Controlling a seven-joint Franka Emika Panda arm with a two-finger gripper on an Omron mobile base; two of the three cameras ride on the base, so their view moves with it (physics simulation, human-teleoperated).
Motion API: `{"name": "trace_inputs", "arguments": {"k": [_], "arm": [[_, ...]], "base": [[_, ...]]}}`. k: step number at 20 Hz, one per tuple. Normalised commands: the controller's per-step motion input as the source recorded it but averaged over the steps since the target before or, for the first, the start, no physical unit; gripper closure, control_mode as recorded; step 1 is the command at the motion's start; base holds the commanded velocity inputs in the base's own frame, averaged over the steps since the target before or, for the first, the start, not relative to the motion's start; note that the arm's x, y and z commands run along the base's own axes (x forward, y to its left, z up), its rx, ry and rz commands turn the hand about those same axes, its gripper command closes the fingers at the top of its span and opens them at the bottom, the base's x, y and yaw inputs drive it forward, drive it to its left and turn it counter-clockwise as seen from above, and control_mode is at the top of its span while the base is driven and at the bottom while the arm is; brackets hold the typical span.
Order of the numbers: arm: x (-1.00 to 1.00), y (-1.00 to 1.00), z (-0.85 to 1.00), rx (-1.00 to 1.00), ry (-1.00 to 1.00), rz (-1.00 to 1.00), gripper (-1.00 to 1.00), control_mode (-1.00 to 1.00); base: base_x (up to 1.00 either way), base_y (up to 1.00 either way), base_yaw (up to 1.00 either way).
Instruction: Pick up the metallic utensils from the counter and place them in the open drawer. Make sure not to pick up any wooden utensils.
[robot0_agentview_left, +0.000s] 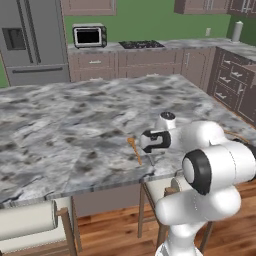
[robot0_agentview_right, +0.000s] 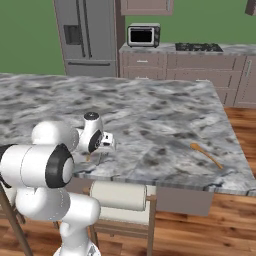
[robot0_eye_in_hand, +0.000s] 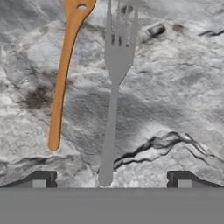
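Two fingertips (robot0_eye_in_hand: 39, 178) set wide apart, gripper (robot0_eye_in_hand: 111, 179) holding nothing, hovering over the counter (robot0_eye_in_hand: 175, 87). Grey fork (robot0_eye_in_hand: 113, 109) lies flat between the tips, handle end nearest. Wooden spoon (robot0_eye_in_hand: 63, 74) just beside it, not touching. Both near the counter's edge; bare stone on the fork's other side.

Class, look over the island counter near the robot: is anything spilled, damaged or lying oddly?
Nothing stands out. A grey fork and a wooden spoon lie flat, side by side and apart, on the marbled counter, with the open tool above them. No spill or damage shows.
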Motion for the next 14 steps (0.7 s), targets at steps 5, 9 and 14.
{"name": "trace_inputs", "arguments": {"k": [5,9,14], "arm": [[0.19,0.0,-0.37,-0.02,0.02,0.0,-1.0,-1.0],[0.13,0.0,-0.44,0.0,0.0,0.0,-1.0,-1.0],[0.25,0.0,-0.41,0.0,0.03,0.0,-1.0,-1.0]], "base": [[0.0,0.0,0.0],[0.0,0.0,0.0],[0.0,0.0,0.0]]}}
